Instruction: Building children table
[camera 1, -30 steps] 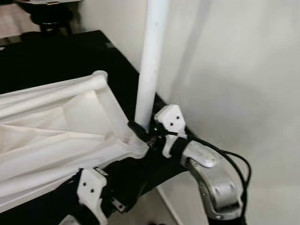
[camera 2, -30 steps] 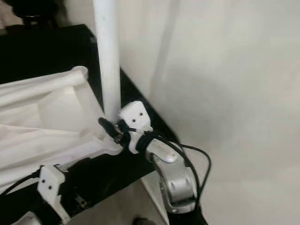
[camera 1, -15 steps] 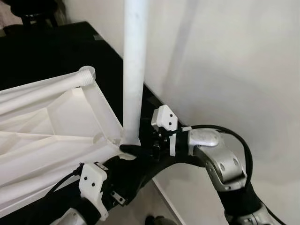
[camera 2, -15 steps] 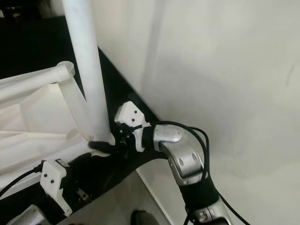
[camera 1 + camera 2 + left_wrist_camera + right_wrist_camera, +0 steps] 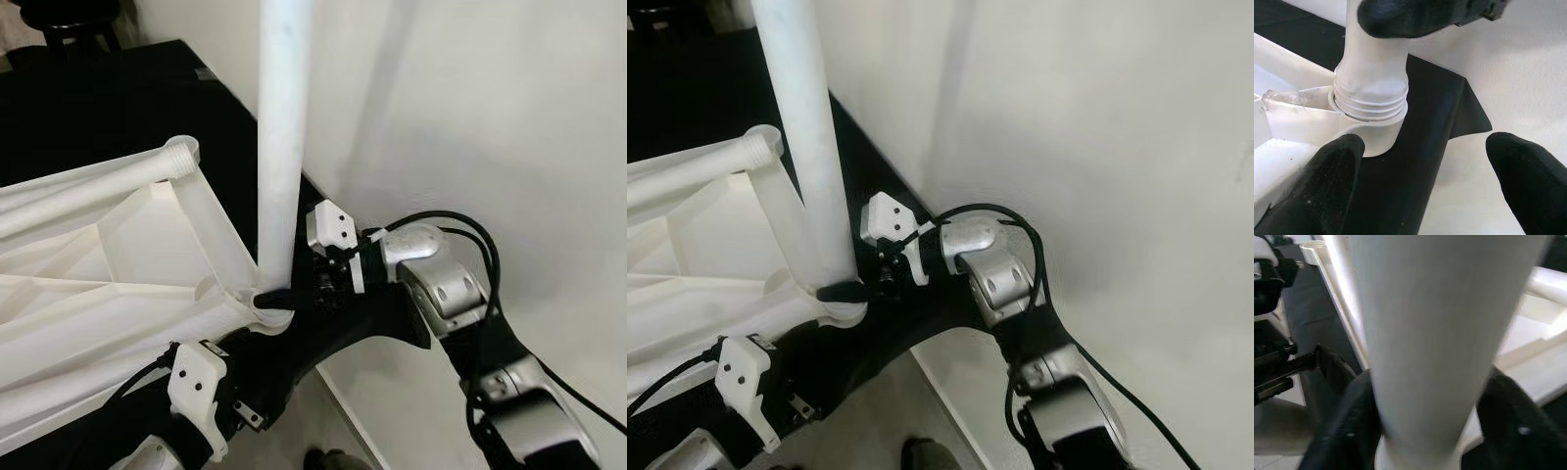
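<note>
White smooth plastic leg tube (image 5: 284,127) stands upright in the corner socket (image 5: 1369,129) of the ribbed white plastic tabletop (image 5: 108,284), which lies underside-up on a black surface (image 5: 98,108) beside a pale wall (image 5: 470,117). Right gripper (image 5: 844,291) is clamped on the tube just above the socket. Left gripper (image 5: 1425,166) hangs spread apart near the socket, touching nothing. Threads show above the socket rim, so the leg looks only partly seated. Risk: a tilted tube would cross-thread, and the slick plastic may slip between the fingers.
</note>
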`<state>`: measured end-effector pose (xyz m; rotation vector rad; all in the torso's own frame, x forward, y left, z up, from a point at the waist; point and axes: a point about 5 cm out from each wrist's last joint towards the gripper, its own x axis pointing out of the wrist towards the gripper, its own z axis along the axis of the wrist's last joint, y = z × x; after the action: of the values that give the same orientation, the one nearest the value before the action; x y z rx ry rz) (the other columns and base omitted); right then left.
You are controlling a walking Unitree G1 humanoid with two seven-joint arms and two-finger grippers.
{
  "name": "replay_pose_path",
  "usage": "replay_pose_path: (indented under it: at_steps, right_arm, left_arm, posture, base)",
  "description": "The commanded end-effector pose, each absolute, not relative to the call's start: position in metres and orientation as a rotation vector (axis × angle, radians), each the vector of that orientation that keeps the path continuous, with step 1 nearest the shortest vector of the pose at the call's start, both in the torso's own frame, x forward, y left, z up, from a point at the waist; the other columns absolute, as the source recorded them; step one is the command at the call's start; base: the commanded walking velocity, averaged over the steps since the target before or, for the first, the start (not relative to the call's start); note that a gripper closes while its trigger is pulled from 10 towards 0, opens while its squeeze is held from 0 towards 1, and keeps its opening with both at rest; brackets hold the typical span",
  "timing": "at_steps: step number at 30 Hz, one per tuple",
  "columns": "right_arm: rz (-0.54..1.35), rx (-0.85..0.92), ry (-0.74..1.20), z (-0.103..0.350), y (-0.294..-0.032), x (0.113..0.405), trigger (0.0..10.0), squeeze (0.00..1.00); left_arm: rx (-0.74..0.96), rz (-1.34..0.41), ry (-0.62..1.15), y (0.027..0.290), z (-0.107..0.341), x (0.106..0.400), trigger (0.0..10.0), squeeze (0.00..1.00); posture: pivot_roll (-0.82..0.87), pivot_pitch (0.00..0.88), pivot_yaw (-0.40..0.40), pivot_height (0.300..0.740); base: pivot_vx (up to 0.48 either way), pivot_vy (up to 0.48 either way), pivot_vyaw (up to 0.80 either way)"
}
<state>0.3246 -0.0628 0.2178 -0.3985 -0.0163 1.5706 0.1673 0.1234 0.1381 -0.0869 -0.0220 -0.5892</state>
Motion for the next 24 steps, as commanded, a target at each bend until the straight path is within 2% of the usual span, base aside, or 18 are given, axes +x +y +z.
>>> replay_pose_path:
  at_steps: [1,9,10,13,14,16,17,18,19,20,21,22,23,24]
  right_arm:
    - [1.610,-0.370,-0.037,0.221,-0.066,0.327,0.0,0.00]
    - [1.631,-0.369,-0.037,0.220,-0.074,0.334,0.0,0.00]
    - [1.566,-0.344,-0.047,0.217,-0.081,0.334,0.0,0.00]
    - [1.566,-0.344,-0.047,0.217,-0.081,0.334,0.0,0.00]
    - [1.450,-0.302,-0.037,0.207,-0.086,0.332,0.0,0.00]
    - [1.450,-0.302,-0.037,0.207,-0.086,0.332,0.0,0.00]
    - [1.349,-0.272,-0.003,0.198,-0.088,0.329,0.0,0.00]
    - [1.349,-0.272,-0.003,0.198,-0.088,0.329,0.0,0.00]
    - [0.979,-0.193,0.056,0.180,-0.084,0.327,0.0,0.00]
    - [0.686,-0.151,0.112,0.168,-0.090,0.322,0.0,0.00]
    - [0.686,-0.151,0.112,0.168,-0.090,0.322,0.0,0.00]
    - [0.598,-0.144,0.146,0.158,-0.087,0.302,0.0,0.00]
    - [0.598,-0.144,0.146,0.158,-0.087,0.302,0.0,0.00]
    - [0.661,-0.131,0.154,0.155,-0.074,0.280,0.0,0.00]
  left_arm:
    - [-0.096,-0.589,-0.016,0.121,0.136,0.165,10.0,0.00]
    - [-0.098,-0.593,-0.015,0.120,0.136,0.165,10.0,0.00]
    - [-0.099,-0.592,-0.016,0.120,0.136,0.165,10.0,0.00]
    - [-0.099,-0.592,-0.016,0.120,0.136,0.165,10.0,0.00]
    - [-0.099,-0.591,-0.017,0.121,0.136,0.164,10.0,0.00]
    - [-0.099,-0.591,-0.017,0.121,0.136,0.164,10.0,0.00]
    - [-0.098,-0.591,-0.017,0.121,0.136,0.163,10.0,0.00]
    - [-0.098,-0.591,-0.017,0.121,0.136,0.163,10.0,0.00]
    - [-0.097,-0.591,-0.017,0.122,0.136,0.162,10.0,0.00]
    - [-0.096,-0.591,-0.016,0.123,0.136,0.162,10.0,0.00]
    - [-0.096,-0.591,-0.016,0.123,0.136,0.162,10.0,0.00]
    - [-0.095,-0.593,-0.016,0.124,0.136,0.162,10.0,0.00]
    - [-0.095,-0.593,-0.016,0.124,0.136,0.162,10.0,0.00]
    - [-0.094,-0.596,-0.013,0.126,0.136,0.162,10.0,0.00]
  posture:
    - [-0.14,0.178,-0.125,0.740]
    - [-0.15,0.180,-0.129,0.740]
    - [-0.15,0.180,-0.131,0.740]
    - [-0.15,0.180,-0.131,0.740]
    - [-0.16,0.183,-0.137,0.740]
    - [-0.16,0.183,-0.137,0.740]
    - [-0.16,0.182,-0.143,0.740]
    - [-0.16,0.182,-0.143,0.740]
    - [-0.16,0.186,-0.141,0.740]
    - [-0.17,0.186,-0.139,0.740]
    - [-0.17,0.186,-0.139,0.740]
    - [-0.17,0.193,-0.124,0.740]
    - [-0.17,0.193,-0.124,0.740]
    - [-0.19,0.188,-0.109,0.740]
  base:
    - [0.000,0.000,0.00]
    - [0.000,0.000,0.00]
    - [0.000,0.000,0.00]
    - [0.000,0.000,0.00]
    - [0.000,0.000,0.00]
    - [0.000,0.000,0.00]
    - [0.000,0.000,0.00]
    - [0.000,0.000,0.00]
    - [0.000,0.000,0.00]
    - [0.000,0.000,0.00]
    - [0.000,0.000,0.00]
    - [0.000,0.000,0.00]
    - [0.000,0.000,0.00]
    - [0.000,0.000,0.00]
